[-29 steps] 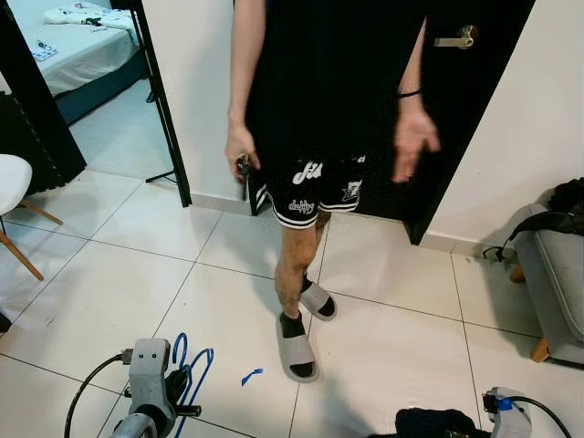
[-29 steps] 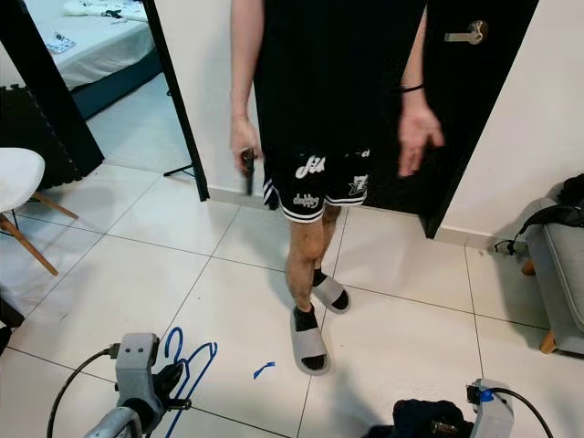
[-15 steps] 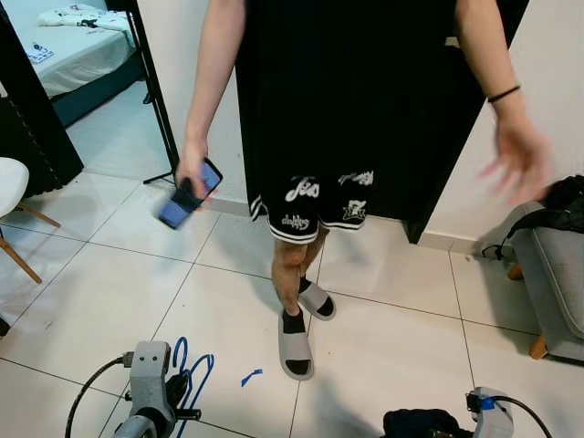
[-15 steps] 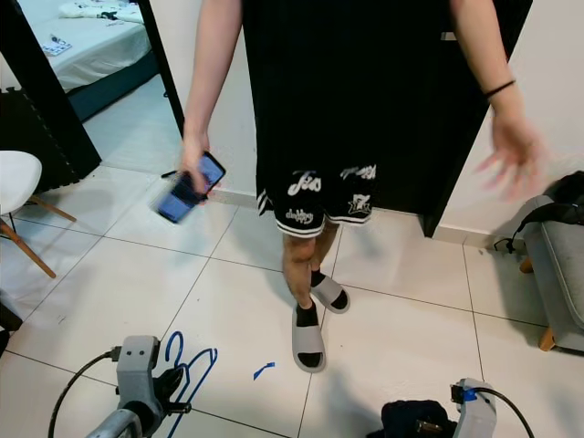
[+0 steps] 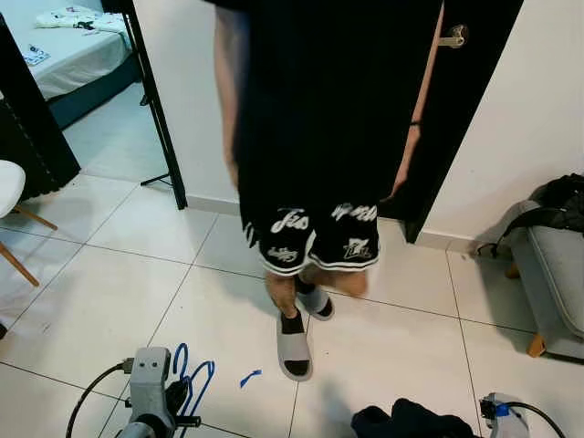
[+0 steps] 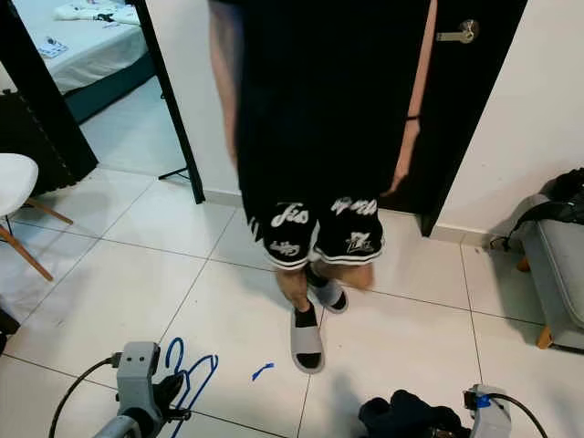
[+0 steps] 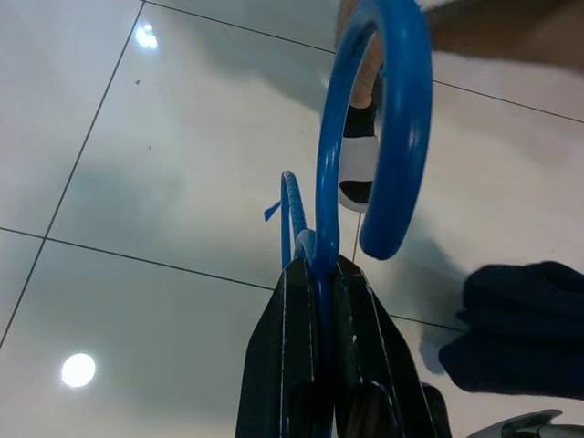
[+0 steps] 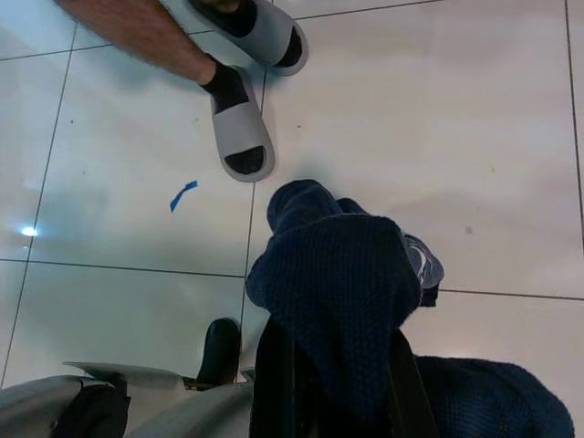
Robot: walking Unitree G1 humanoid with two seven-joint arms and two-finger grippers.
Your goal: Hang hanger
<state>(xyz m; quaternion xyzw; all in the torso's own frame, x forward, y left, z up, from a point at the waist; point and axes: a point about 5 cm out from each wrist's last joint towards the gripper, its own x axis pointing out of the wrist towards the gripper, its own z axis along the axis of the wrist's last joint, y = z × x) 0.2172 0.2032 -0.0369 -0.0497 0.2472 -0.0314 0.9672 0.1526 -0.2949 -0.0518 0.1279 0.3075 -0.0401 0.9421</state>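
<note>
My left gripper (image 7: 315, 266) is shut on the neck of a blue plastic hanger (image 7: 401, 109), whose hook curves up past the fingertips. In the left eye view this gripper (image 5: 178, 401) sits low at the bottom left with the blue hanger (image 5: 196, 372) over the white tiles. My right gripper (image 8: 336, 365) is shut on a dark navy knitted garment (image 8: 338, 265) that drapes over its fingers and hides the tips. That garment (image 5: 401, 422) bunches at the bottom edge, beside the right wrist (image 5: 506, 415).
A person (image 5: 319, 137) in black clothes and grey slides (image 5: 294, 345) stands close in front. Behind are a black door (image 5: 465, 100), a doorway to a bedroom (image 5: 82, 55), a white chair (image 5: 11, 196) at left and a grey seat (image 5: 557, 274) at right. Blue tape (image 5: 248, 376) lies on the tiles.
The person has turned and dropped both arms to their sides; the phone held out half a second ago is out of sight. Both grippers keep their holds, nearly still.
</note>
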